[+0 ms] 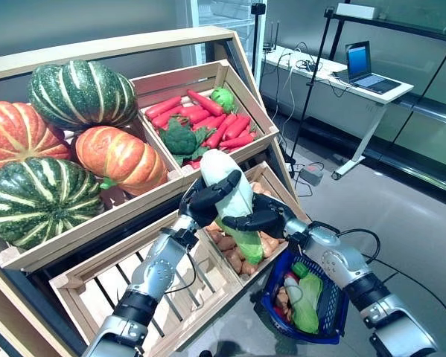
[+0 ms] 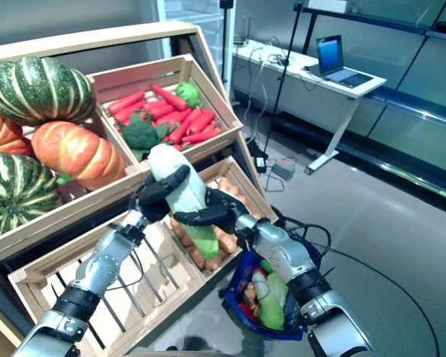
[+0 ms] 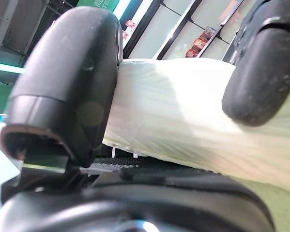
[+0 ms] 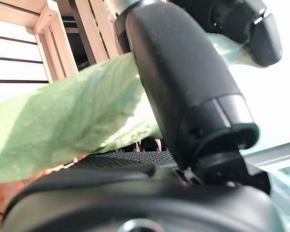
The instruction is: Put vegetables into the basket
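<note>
Cabbage (image 1: pixel 232 195), one long head, gripped above the crate of potatoes (image 1: pixel 246 253) by both hands: left hand (image 1: pixel 204 199) fingers curled round upper part, right hand (image 1: pixel 258 220) fingers round lower. Basket (image 1: pixel 329 313), one, just right of crate.

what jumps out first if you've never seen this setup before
Both hands, the left hand and the right hand, are curled round one long white-and-green cabbage in front of the wooden crates. To the robot's left sit big striped pumpkins; below the right arm hangs a blue basket already holding vegetables.
</note>
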Controlling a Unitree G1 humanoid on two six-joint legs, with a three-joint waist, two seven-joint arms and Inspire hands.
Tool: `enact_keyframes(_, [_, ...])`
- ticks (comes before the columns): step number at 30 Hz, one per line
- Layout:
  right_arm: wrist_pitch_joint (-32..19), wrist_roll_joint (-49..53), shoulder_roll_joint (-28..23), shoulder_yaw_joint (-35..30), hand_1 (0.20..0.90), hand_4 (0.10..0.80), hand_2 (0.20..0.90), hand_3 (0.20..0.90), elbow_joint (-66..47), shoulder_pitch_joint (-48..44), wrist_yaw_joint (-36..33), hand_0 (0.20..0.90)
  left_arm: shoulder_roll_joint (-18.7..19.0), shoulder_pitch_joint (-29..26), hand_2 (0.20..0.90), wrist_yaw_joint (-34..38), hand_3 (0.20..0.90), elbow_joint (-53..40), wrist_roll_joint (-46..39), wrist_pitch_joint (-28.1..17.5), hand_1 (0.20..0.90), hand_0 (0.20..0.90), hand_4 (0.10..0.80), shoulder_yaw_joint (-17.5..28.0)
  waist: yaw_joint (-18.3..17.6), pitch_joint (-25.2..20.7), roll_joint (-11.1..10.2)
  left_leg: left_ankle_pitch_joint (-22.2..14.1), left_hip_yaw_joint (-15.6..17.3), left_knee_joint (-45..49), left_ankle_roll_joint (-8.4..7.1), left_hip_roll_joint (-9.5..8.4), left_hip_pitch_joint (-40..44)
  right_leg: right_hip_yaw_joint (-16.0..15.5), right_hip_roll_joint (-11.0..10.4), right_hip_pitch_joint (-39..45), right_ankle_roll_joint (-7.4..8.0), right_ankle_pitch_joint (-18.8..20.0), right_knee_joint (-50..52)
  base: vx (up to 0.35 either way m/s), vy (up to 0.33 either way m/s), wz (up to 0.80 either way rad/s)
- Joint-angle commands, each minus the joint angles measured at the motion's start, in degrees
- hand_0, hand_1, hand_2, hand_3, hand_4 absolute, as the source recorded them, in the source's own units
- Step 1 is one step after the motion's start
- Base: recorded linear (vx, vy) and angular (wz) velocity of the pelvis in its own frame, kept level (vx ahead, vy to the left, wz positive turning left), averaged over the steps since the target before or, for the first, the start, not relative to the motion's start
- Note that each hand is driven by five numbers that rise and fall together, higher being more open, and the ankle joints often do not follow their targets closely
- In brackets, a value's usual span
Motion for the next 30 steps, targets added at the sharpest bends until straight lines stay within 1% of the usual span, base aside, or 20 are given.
enact_keyframes(1, [-5.4, -1.8, 4.7, 2.4, 0.300, 0.400, 0.300, 0.300, 3.0, -13.9, -0.5, 0.300, -9.7, -10.7, 0.300, -9.5, 0.300, -11.6, -6.1, -2.0, 0.300, 0.300, 0.400, -10.2, 0.2, -2.7, 0.7, -12.7, 0.1, 0.3, -1.36, -0.32, 6.4, 1.0, 1.6, -1.2, -4.03, -2.0, 0.1, 0.000, 0.000, 0.00])
enact_keyframes(7, [-6.2, -3.9, 4.2, 1.8, 0.300, 0.400, 0.300, 0.300, 3.0, -13.4, -0.9, 0.300, -9.2, -10.7, 0.300, -7.2, 0.300, -11.5, -3.5, -2.6, 0.300, 0.300, 0.400, -9.0, 0.1, -2.6, 0.8, -12.5, 0.2, 0.3, -1.41, -0.30, 6.4, 1.1, 1.6, -1.2, -4.01, -2.1, 0.1, 0.000, 0.000, 0.00])
enact_keyframes(8, [-6.2, -4.3, 4.0, 1.6, 0.300, 0.400, 0.300, 0.300, 2.8, -13.1, -1.0, 0.300, -8.8, -10.7, 0.380, -6.9, 0.380, -11.4, -3.3, -2.7, 0.380, 0.380, 0.453, -8.8, 0.1, -2.6, 0.8, -12.5, 0.3, 0.3, -1.42, -0.29, 6.4, 1.1, 1.6, -1.2, -4.00, -2.0, 0.1, 0.000, 0.000, 0.00])
enact_keyframes(9, [-6.2, -4.7, 3.7, 1.4, 0.300, 0.400, 0.300, 0.300, 2.7, -13.0, -1.4, 0.300, -8.3, -10.6, 0.552, -6.8, 0.552, -11.2, -3.7, -2.4, 0.552, 0.552, 0.568, -8.3, 0.1, -2.6, 0.8, -12.5, 0.4, 0.3, -1.45, -0.27, 6.4, 1.0, 1.6, -1.2, -3.97, -2.0, 0.1, 0.000, 0.000, 0.00])
enact_keyframes(10, [-6.3, -4.9, 3.6, 1.4, 0.300, 0.400, 0.300, 0.300, 2.8, -12.9, -1.4, 0.300, -8.2, -10.5, 0.813, -6.6, 0.813, -11.2, -3.5, -2.1, 0.813, 0.813, 0.742, -8.1, 0.1, -2.6, 0.8, -12.5, 0.4, 0.3, -1.45, -0.26, 6.4, 1.1, 1.6, -1.2, -3.97, -2.0, 0.1, 0.000, 0.000, 0.00])
enact_keyframes(11, [-6.7, -5.7, 3.4, 1.1, 0.300, 0.400, 0.300, 0.300, 3.0, -12.7, -1.5, 0.300, -8.0, -10.4, 0.900, -5.4, 0.900, -11.0, -3.4, -2.1, 0.900, 0.900, 0.800, -7.6, 0.0, -2.6, 0.8, -12.5, 0.4, 0.3, -1.44, -0.25, 6.5, 1.1, 1.6, -1.2, -3.96, -2.0, 0.1, 0.000, 0.000, 0.00])
enact_keyframes(16, [-6.6, -7.3, 1.6, -0.7, 0.300, 0.400, 0.300, 0.300, 3.1, -10.7, -1.6, 0.300, -6.9, -9.0, 0.900, -4.7, 0.900, -10.6, -1.3, -1.6, 0.900, 0.900, 0.800, -5.3, -0.3, -2.6, 0.8, -12.6, 1.0, 0.3, -1.42, -0.13, 6.6, 1.5, 1.8, -1.3, -4.02, -2.1, 0.1, -0.001, 0.010, -0.02])
enact_keyframes(17, [-6.9, -7.5, 0.7, -1.8, 0.300, 0.400, 0.300, 0.300, 3.3, -8.6, -1.1, 0.300, -6.1, -7.9, 0.900, -4.7, 0.900, -11.0, -0.6, -1.6, 0.900, 0.900, 0.800, -4.0, -0.6, -2.5, 0.8, -12.6, 1.4, 0.3, -1.41, -0.02, 6.6, 1.7, 1.9, -1.4, -4.03, -2.1, 0.1, -0.004, 0.030, -0.06])
enact_keyframes(22, [-7.8, -8.1, -2.1, -6.2, 0.300, 0.400, 0.300, 0.300, 4.0, -1.6, -0.6, 0.300, -4.3, -4.2, 0.900, -4.6, 0.900, -11.6, 1.6, -1.6, 0.900, 0.900, 0.800, -0.8, -1.3, -2.0, 0.9, -12.8, 2.5, 0.3, -1.38, 0.27, 7.0, 2.3, 2.1, -1.3, -4.02, -2.0, 0.1, 0.010, 0.018, -0.08])
enact_keyframes(24, [-8.3, -8.2, -2.7, -7.4, 0.300, 0.400, 0.300, 0.300, 4.3, 0.1, -0.5, 0.300, -3.8, -3.5, 0.900, -4.5, 0.900, -11.7, 2.3, -1.7, 0.900, 0.900, 0.800, 0.0, -1.5, -2.0, 0.9, -12.8, 2.7, 0.3, -1.37, 0.33, 7.0, 2.4, 2.1, -1.4, -4.00, -2.0, 0.1, 0.010, 0.005, -0.04])
enact_keyframes(28, [-8.8, -8.6, -4.3, -10.4, 0.300, 0.400, 0.300, 0.300, 4.7, 4.1, -0.9, 0.300, -2.2, -1.7, 0.900, -4.3, 0.900, -11.7, 4.3, -2.7, 0.900, 0.900, 0.800, 2.0, -1.8, -1.7, 0.8, -12.7, 3.3, 0.3, -1.43, 0.48, 7.1, 2.6, 2.2, -1.5, -3.89, -1.8, 0.1, 0.018, 0.000, -0.04])
enact_keyframes(30, [-9.3, -10.5, -5.1, -12.3, 0.300, 0.400, 0.300, 0.300, 5.3, 6.7, -1.3, 0.300, -1.1, -0.9, 0.900, -3.6, 0.900, -11.3, 6.5, -4.0, 0.900, 0.900, 0.800, 3.5, -2.1, -1.4, 0.7, -12.7, 3.6, 0.3, -1.44, 0.55, 7.1, 2.8, 2.3, -1.6, -3.85, -1.8, 0.1, 0.023, -0.008, -0.15])
